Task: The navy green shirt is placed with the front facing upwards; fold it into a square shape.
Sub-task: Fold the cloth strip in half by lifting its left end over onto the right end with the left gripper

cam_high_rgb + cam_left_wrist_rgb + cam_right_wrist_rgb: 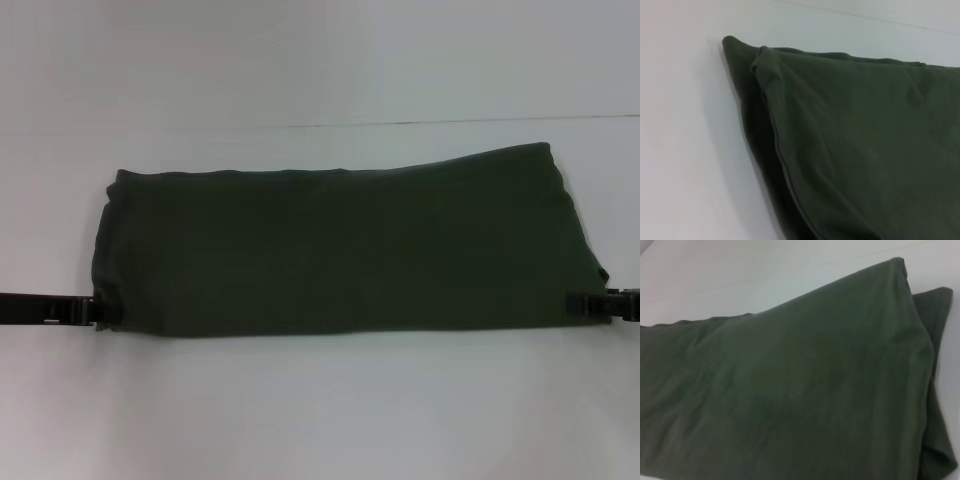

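We see the dark olive-green cotton shirt [340, 245] folded into a wide band, plain side up, its long axis running left to right across frame centre on the white worktop [320, 410]. The left gripper [100, 312] meets its lower-left corner and the right gripper [585, 303] its lower-right corner. We cannot tell how far either pair of jaws is open.

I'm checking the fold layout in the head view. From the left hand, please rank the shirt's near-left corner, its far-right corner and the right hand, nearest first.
1. Near-left corner of the shirt: right at the left hand, on the robot's left.
2. Right hand: across the table, at the shirt's near-right corner.
3. Far-right corner: right side, at the back edge. It is close to the right hand's rank, slightly farther.
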### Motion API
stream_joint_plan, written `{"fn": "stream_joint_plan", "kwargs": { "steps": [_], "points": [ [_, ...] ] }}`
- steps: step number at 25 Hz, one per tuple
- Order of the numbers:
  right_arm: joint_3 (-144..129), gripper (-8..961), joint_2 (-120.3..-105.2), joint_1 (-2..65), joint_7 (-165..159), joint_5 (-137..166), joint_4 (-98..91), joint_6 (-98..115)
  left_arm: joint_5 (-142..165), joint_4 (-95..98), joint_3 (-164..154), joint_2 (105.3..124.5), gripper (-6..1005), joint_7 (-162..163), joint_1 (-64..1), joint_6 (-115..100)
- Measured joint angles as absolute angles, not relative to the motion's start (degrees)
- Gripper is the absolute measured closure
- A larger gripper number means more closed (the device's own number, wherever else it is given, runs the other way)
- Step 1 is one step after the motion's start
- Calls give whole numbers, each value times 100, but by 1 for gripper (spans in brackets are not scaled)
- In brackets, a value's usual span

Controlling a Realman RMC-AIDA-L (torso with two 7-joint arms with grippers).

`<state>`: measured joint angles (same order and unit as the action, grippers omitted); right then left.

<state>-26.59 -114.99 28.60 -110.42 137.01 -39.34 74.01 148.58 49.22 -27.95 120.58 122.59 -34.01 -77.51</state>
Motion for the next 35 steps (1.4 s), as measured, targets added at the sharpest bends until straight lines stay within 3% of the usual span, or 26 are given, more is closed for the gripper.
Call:
{"fn": "stream_joint_plan", "kwargs": {
  "steps": [12, 21, 35],
  "points": [
    [-2663, 458, -11503, 2847, -11102, 13740, -3938, 7392, 14878, 4921, -2795, 12058, 909, 12261, -3444, -7748],
    [-2647, 462, -11425, 2838, -11150, 13747, -3805, 7385, 14873, 4921, -2795, 12058, 909, 12261, -3456, -7742],
    [-2686, 468, -11452, 2873, -11112, 13756, -3709, 7357, 14856, 4937, -2802, 12058, 909, 12253, -3454, -7744]
  ]
}}
